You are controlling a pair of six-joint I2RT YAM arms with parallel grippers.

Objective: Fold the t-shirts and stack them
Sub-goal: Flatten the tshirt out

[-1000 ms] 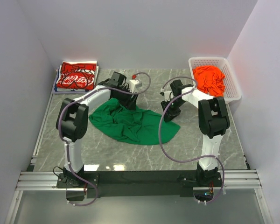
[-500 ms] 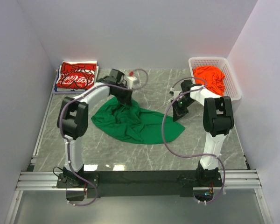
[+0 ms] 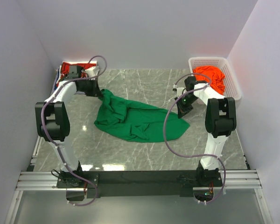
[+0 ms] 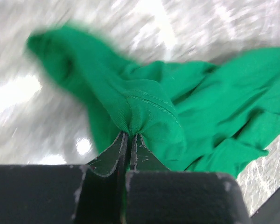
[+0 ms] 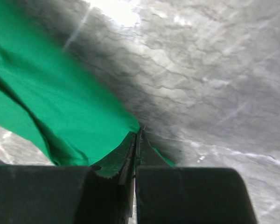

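Currently, the green t-shirt [image 3: 137, 122] lies crumpled on the grey marble table [image 3: 144, 86], spread between the two grippers.

Left arm: it reaches toward the far left corner. The left gripper [image 3: 97, 91] sits at the shirt's far left tip. In the left wrist view its jaws are pressed together on a bunched fold of green cloth with a stitched seam across it, and only a thin slit shows between the fingers [image 4: 109, 156]. From this pinch the fabric runs away from the camera in thick wrinkles. The table behind it is blurred.

Right arm: it is bent inward, with the right gripper [image 3: 182, 112] low over the shirt's right edge. In the right wrist view its jaws are closed tight on a thin edge of green cloth, and the shirt fans out to the left of the pinch over the marble.

Between the two pinch points the shirt is unfolded, with a heavy ridge of wrinkles near the left end and a flatter panel toward the right.

The red t-shirt [image 3: 86, 66] with white print lies in the far left corner, partly hidden behind the left arm. The orange t-shirt [image 3: 214, 77] is heaped inside the white mesh basket [image 3: 207, 59] at the far right, well apart from the green one.
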